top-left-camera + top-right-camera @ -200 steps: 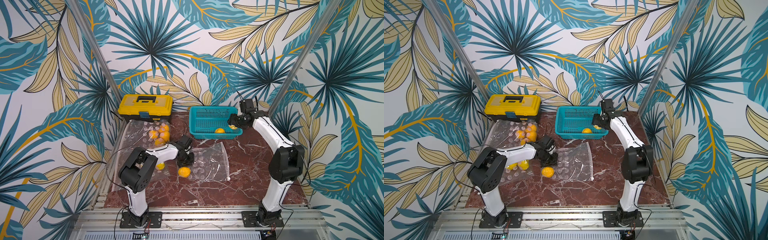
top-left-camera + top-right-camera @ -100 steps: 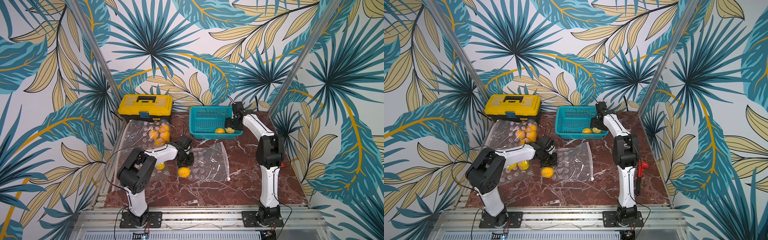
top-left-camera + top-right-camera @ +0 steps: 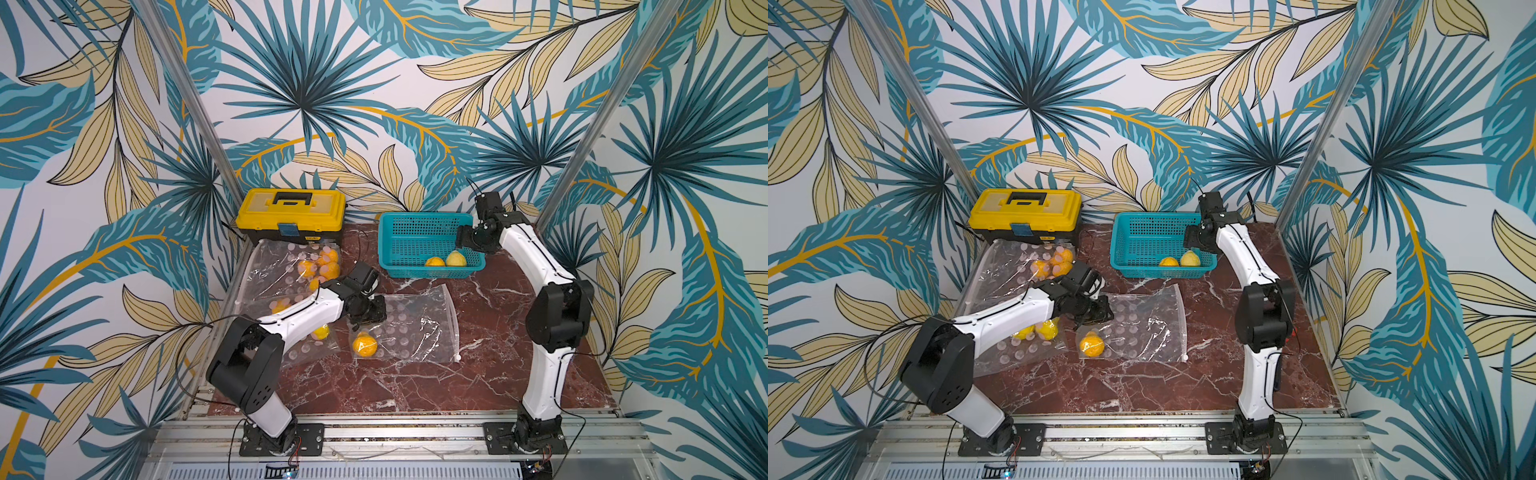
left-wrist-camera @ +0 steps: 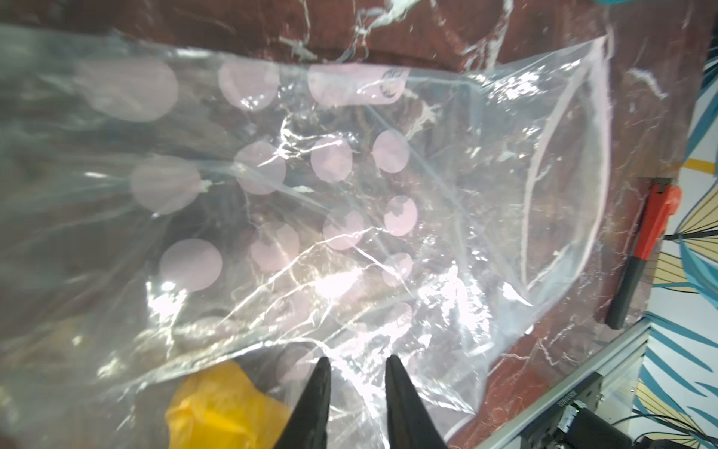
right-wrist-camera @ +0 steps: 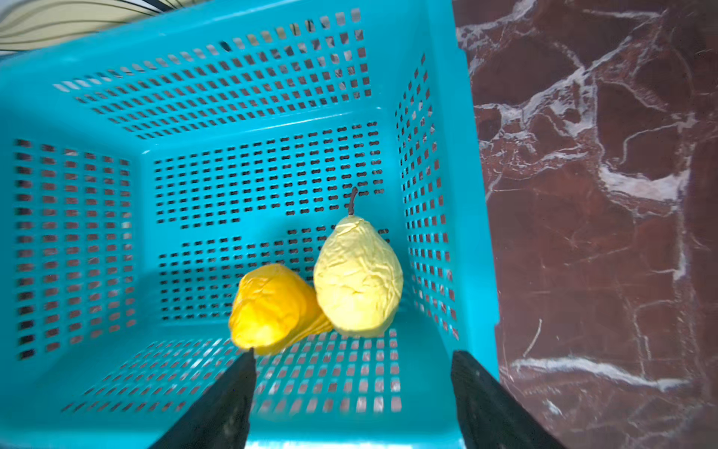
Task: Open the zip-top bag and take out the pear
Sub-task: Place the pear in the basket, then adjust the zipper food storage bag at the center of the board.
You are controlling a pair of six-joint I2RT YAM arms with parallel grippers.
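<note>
In both top views the zip-top bag (image 3: 415, 328) (image 3: 1142, 328) lies flat at mid-table, its mouth to the right. An orange fruit (image 3: 365, 345) (image 3: 1091, 345) sits inside it, at the near left corner. The left gripper (image 3: 365, 320) (image 3: 1100, 313) hangs over the bag's left end, just beyond the fruit. Its jaws are too dark and small to read here. The right gripper (image 3: 463, 241) (image 3: 1192, 241) is above the right rim of the teal basket (image 3: 415, 232) (image 3: 1142, 237), half masked by its own wrist.

In the left wrist view, the left gripper (image 4: 357, 359) has its tips a narrow gap apart over crinkled film, with nothing clamped. The fruit (image 4: 217, 408) is blurred and cut off by the frame edge. The bag (image 4: 349, 194) gapes at its mouth.

In the right wrist view, the right gripper (image 5: 352, 353) is spread wide and empty. An orange fruit (image 5: 272, 307) and a pale fruit (image 5: 357, 276) touch in the basket's (image 5: 233, 97) near right corner.
</note>
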